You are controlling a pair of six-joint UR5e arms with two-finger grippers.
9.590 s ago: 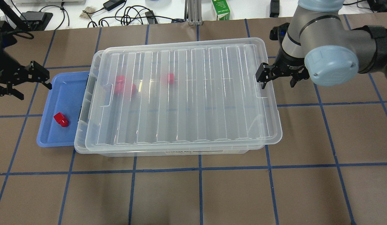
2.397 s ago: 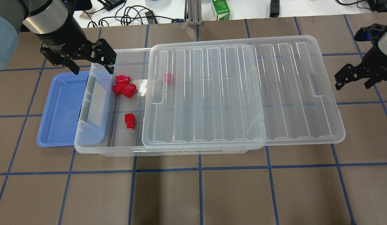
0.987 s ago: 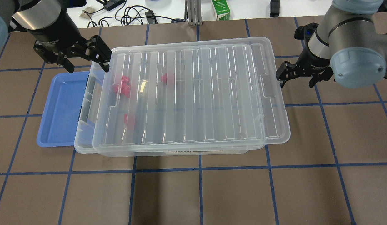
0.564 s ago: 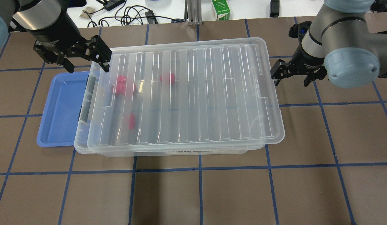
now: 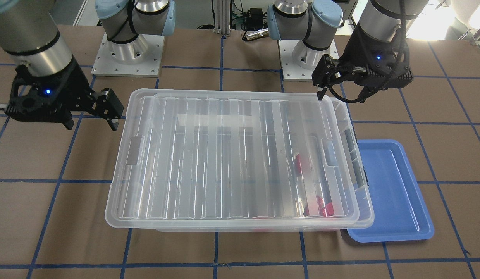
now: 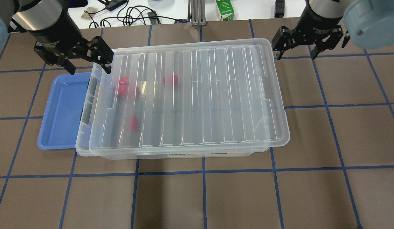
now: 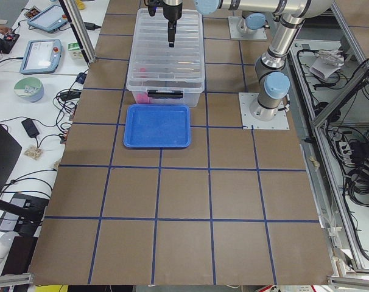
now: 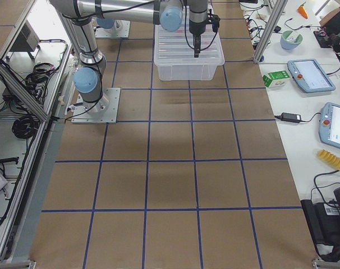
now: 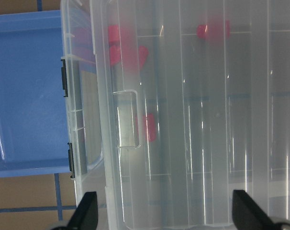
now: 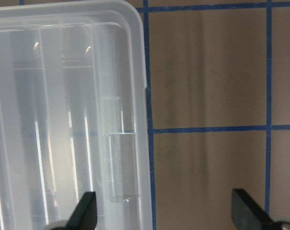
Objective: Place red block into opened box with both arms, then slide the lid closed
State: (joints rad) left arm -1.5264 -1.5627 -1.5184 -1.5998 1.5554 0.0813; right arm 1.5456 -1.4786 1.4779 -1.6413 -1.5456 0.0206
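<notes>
The clear ribbed lid (image 6: 200, 95) lies over the box (image 6: 82, 149) and covers nearly all of it; a narrow strip by the grey latch stays uncovered. Through the lid I see several red blocks, one alone (image 6: 133, 123) and others near the far left (image 6: 123, 86); the wrist view shows that lone red block (image 9: 150, 127) too. My left gripper (image 6: 86, 63) hovers open over the box's far left corner, empty. My right gripper (image 6: 294, 56) is open and empty, off the lid's far right corner, not touching it. In the front view the left gripper (image 5: 341, 96) and right gripper (image 5: 91, 123) flank the lid (image 5: 232, 155).
An empty blue tray (image 6: 60, 111) lies against the box's left end. A green carton (image 6: 224, 9) and cables lie beyond the table's far edge. The arm bases (image 5: 127, 54) stand on the near side of the box.
The lid slid left over the box, then stopped. My right gripper has since pulled back from the lid's right end toward the far edge. The left gripper has stayed put.
</notes>
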